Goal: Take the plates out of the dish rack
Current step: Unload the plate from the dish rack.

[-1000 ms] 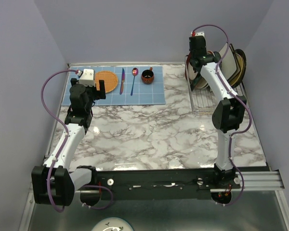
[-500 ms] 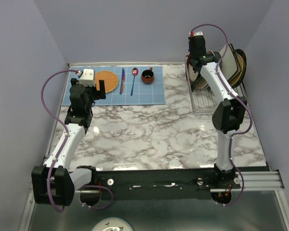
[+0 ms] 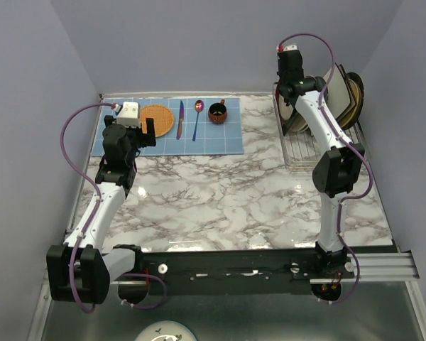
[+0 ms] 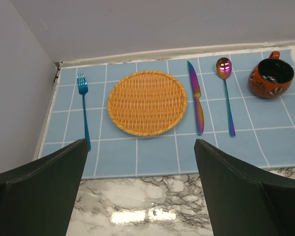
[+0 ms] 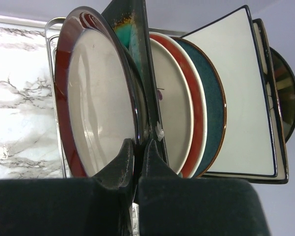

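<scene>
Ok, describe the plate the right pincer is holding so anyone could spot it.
Look at the dish rack in the table's far right corner. The plate is leftmost in the row, its rim pinched by the right pincer. A broad dark-red band around a cream centre sets it apart.

I saw glossy glazed plates (image 5: pixel 101 110), probably ceramic, in a shiny metal wire dish rack (image 3: pixel 299 148); the orange mat (image 4: pixel 147 102) looked rough and woven, the marbled tabletop (image 3: pixel 220 200) polished.
</scene>
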Robot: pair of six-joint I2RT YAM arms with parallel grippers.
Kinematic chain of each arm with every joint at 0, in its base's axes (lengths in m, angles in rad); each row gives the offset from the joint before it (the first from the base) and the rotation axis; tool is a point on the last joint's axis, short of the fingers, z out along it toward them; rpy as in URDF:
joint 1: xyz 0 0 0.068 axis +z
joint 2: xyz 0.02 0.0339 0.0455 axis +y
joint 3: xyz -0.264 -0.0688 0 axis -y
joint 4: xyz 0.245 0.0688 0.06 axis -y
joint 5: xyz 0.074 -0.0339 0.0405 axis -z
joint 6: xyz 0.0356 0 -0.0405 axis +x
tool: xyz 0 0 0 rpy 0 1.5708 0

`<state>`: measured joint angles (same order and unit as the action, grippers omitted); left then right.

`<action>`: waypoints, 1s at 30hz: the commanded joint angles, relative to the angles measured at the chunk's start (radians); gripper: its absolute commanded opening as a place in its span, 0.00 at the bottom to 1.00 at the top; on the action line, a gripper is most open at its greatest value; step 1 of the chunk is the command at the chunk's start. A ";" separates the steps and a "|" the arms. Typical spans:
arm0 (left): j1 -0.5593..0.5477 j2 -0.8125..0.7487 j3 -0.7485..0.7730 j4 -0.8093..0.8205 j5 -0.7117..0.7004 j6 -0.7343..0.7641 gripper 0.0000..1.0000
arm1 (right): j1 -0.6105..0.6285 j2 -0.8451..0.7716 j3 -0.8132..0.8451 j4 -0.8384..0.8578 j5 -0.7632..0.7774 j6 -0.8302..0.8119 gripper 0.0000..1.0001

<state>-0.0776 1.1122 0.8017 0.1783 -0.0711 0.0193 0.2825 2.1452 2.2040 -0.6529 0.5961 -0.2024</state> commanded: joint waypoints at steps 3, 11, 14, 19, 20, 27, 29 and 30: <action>0.004 -0.028 -0.018 0.023 -0.004 0.018 0.99 | 0.030 -0.117 0.074 0.072 -0.001 -0.118 0.01; 0.004 -0.023 -0.021 0.026 0.002 0.019 0.99 | 0.029 -0.140 0.091 0.050 -0.025 -0.104 0.01; 0.004 -0.020 -0.021 0.029 0.007 0.019 0.99 | 0.030 -0.154 0.088 0.047 -0.027 -0.109 0.01; 0.004 -0.017 -0.019 0.033 0.011 0.018 0.99 | 0.030 -0.176 0.089 0.050 -0.028 -0.115 0.01; 0.004 -0.017 -0.021 0.033 0.010 0.019 0.99 | 0.030 -0.177 0.094 0.047 -0.028 -0.115 0.01; 0.004 -0.022 -0.021 0.029 0.011 0.019 0.99 | 0.030 -0.202 0.086 0.049 -0.032 -0.114 0.01; 0.004 -0.022 -0.019 0.029 0.013 0.019 0.99 | 0.030 -0.206 0.086 0.052 -0.038 -0.111 0.01; 0.004 -0.020 -0.021 0.030 0.014 0.019 0.99 | 0.030 -0.212 0.088 0.050 -0.036 -0.108 0.01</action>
<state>-0.0776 1.1042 0.7940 0.1791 -0.0708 0.0299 0.3065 1.9884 2.2433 -0.6846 0.5632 -0.3080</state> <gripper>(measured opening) 0.990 0.070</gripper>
